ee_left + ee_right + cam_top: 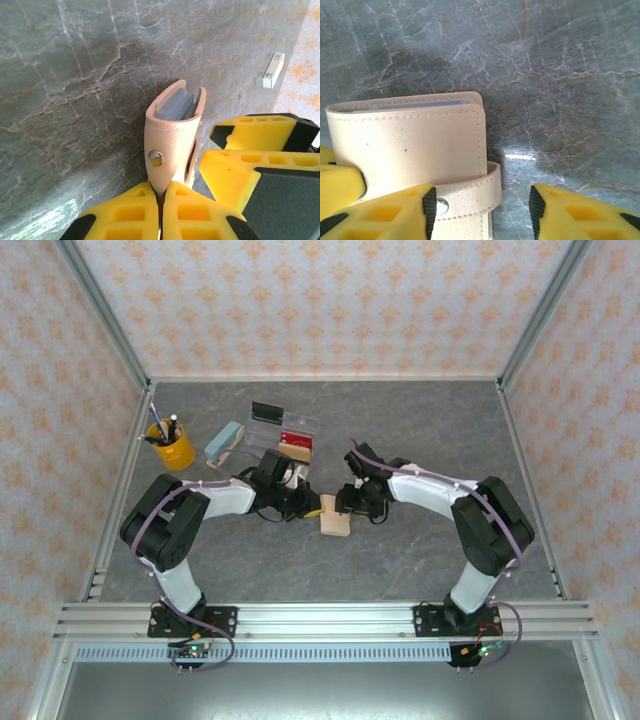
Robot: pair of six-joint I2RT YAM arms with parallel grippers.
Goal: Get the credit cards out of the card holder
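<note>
Left wrist view: left hand pinches the tan leather bifold card holder; right hand spread around its closing tab, at the holder's 3 o'clock. I judge unsnapping comes next.

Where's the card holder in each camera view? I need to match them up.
Top external: card holder mid-table, between left gripper and right gripper.
Left wrist: card holder at centre, on edge, pinched by left gripper.
Right wrist: card holder lower left.
Shared landmark: its metal snap, in both wrist views.
</note>
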